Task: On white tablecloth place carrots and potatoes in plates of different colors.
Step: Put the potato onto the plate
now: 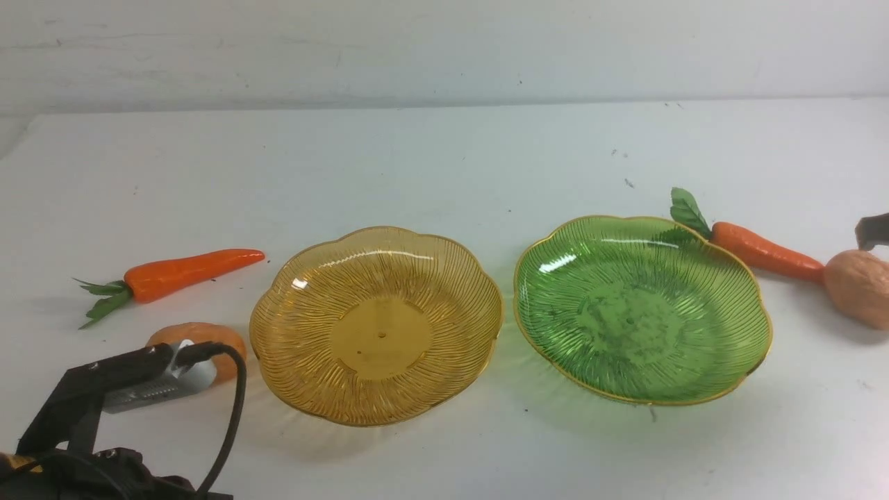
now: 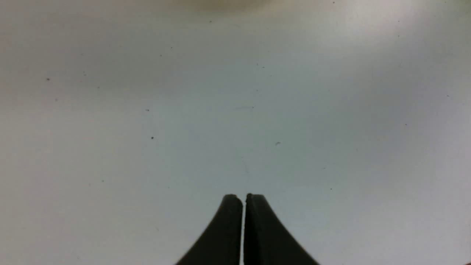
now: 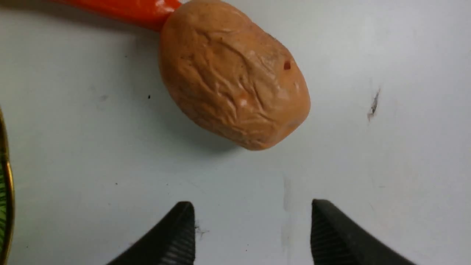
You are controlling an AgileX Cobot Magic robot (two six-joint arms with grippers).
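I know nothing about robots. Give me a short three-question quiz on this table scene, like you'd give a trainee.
1. True or false: the amber plate and the green plate both hold nothing.
2. Which thing lies just ahead of the right arm's fingers? A) an apple B) a potato C) a cup
3. Fill in: the left arm's fingers are ___.
Key: 1 true; 2 B; 3 shut.

Black arm point(image 1: 66, 406), black cable point(image 1: 235, 410), ribbed black jaws
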